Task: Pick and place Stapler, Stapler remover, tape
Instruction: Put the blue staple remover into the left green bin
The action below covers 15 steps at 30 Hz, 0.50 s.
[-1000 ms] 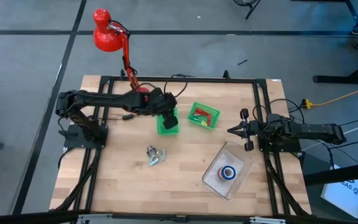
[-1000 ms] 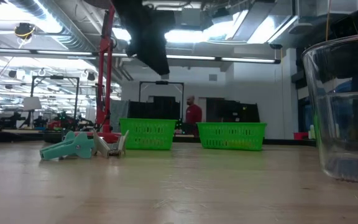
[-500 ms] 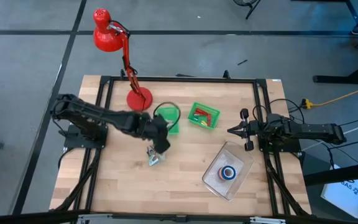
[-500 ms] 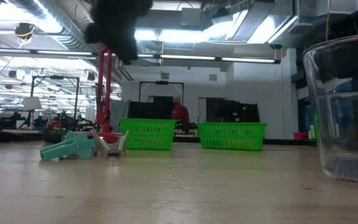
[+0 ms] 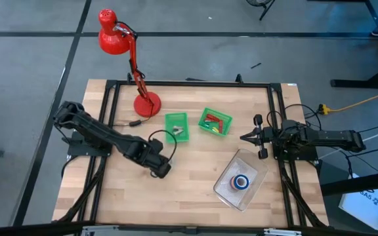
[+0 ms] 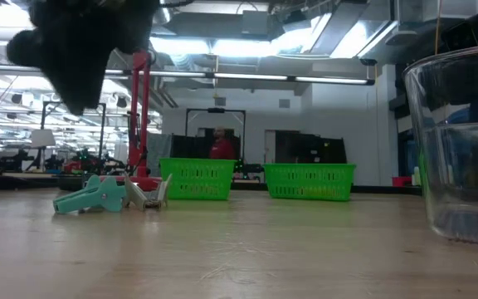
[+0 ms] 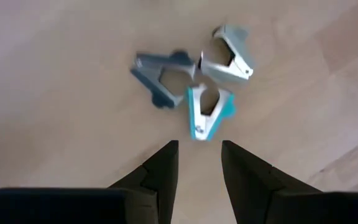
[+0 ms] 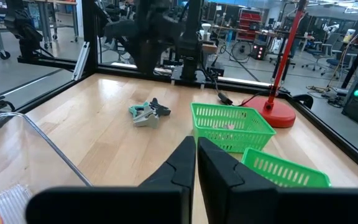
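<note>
Three staple removers lie together on the wood: a dark blue-grey one (image 7: pixel 160 78), a silver one (image 7: pixel 229 53) and a teal one (image 7: pixel 209 111), also seen at table height (image 6: pixel 110 195). My left gripper (image 7: pixel 197 152) hangs open just above them, fingers pointing down, and covers them from overhead (image 5: pixel 160 168). Tape rolls, a blue one on top (image 5: pixel 241 181), sit in the clear container (image 5: pixel 241 178). My right gripper (image 5: pixel 245 137) waits shut at the table's right edge (image 8: pixel 196 158). I cannot pick out a stapler.
Two green baskets stand past the removers: the left one (image 5: pixel 176 126) and the right one (image 5: pixel 215 122), which holds red and yellow pieces. A red desk lamp's base (image 5: pixel 146 105) stands near the far edge. Bare wood lies left of and nearer than the removers. A person walks in the room behind (image 6: pixel 219 145).
My left gripper has swung from above the left green basket toward the table's near edge and slightly left, and has come down over the staple removers. The basket it covered now shows. The removers have not moved. The person in the background has walked left.
</note>
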Available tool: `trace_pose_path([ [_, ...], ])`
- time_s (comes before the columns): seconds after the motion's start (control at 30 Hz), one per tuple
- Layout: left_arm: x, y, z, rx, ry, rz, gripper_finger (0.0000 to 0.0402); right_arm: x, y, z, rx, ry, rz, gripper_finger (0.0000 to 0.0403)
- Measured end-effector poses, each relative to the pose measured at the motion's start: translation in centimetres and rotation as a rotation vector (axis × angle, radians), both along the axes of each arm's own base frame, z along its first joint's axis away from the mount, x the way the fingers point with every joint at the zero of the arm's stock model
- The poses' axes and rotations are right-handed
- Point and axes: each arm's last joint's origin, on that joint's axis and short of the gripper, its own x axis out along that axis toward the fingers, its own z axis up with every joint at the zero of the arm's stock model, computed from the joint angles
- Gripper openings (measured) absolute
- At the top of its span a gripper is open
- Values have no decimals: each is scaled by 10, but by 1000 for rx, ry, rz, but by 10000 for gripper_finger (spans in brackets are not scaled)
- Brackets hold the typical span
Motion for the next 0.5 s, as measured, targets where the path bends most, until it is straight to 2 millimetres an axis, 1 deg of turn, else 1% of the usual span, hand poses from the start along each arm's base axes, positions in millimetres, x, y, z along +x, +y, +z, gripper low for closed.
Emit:
trace_pose_path([
  [0.17, 7, -5, -20, -53, 32, 22, 118, 0, 0, 0, 0, 0, 0, 21],
  [0.27, 11, -7, -37, -11, 88, 0, 118, 0, 0, 0, 0, 0, 0, 21],
  [0.33, 15, -8, -44, 26, 94, -20, 118, 0, 0, 0, 0, 0, 1, 21],
  [0.4, 17, -7, -49, 50, 100, -22, 118, 0, 0, 0, 0, 0, 0, 21],
  [0.5, 23, -7, -50, 38, 57, -9, 114, 0, 0, 0, 0, 0, 0, 21],
])
